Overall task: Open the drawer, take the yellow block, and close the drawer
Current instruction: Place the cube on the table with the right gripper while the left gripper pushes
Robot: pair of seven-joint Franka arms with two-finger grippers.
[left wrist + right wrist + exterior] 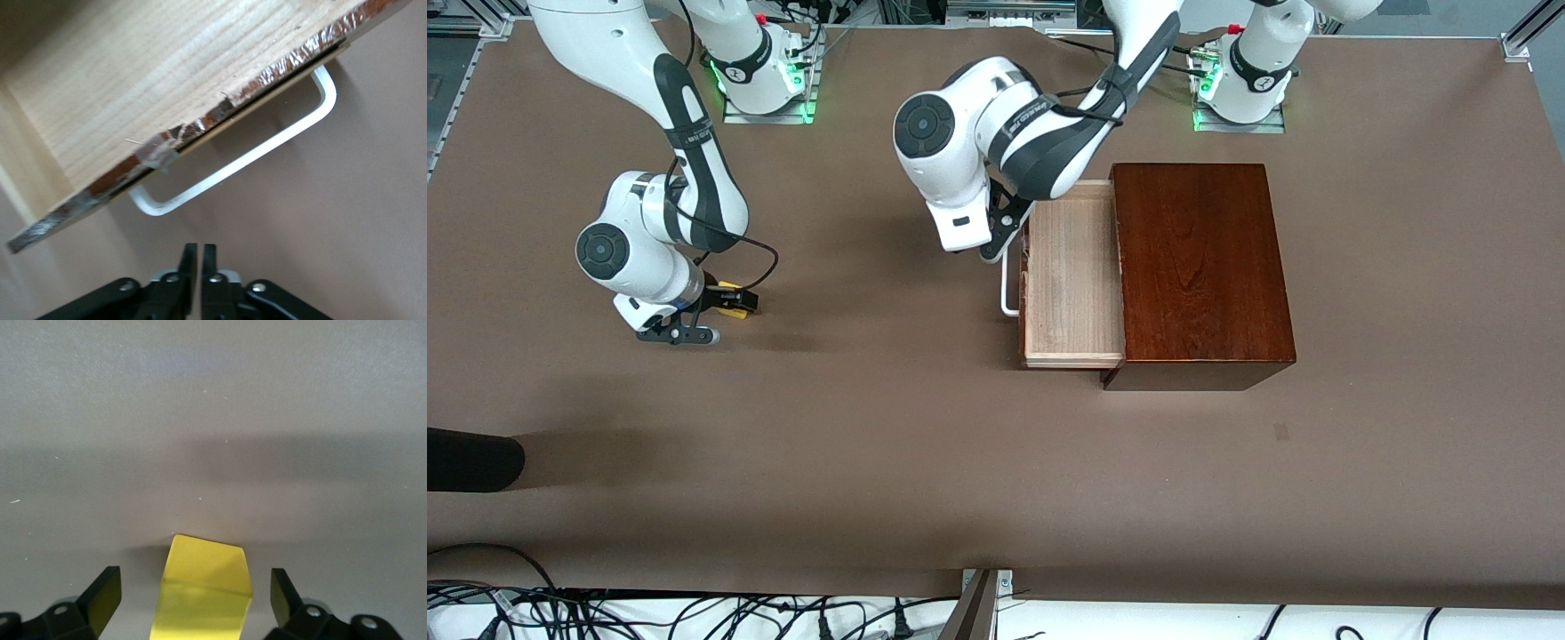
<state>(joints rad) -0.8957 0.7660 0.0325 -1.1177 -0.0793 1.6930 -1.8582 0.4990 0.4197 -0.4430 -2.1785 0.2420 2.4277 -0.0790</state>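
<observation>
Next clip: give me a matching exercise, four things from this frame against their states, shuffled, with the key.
Things:
1. drawer
2. yellow block
3. left claw
4. right claw

States:
A. shut, empty, by the white handle
B. open, astride the block
C. pulled out of the box, empty
D. on the table, toward the right arm's end

Pairs: 1-C, 2-D, 3-A, 4-B

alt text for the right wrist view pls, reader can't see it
A small bright yellow block sits on the brown table covering between the open black fingers of the right hand, which do not touch it. Nothing else shows in this view.
</observation>
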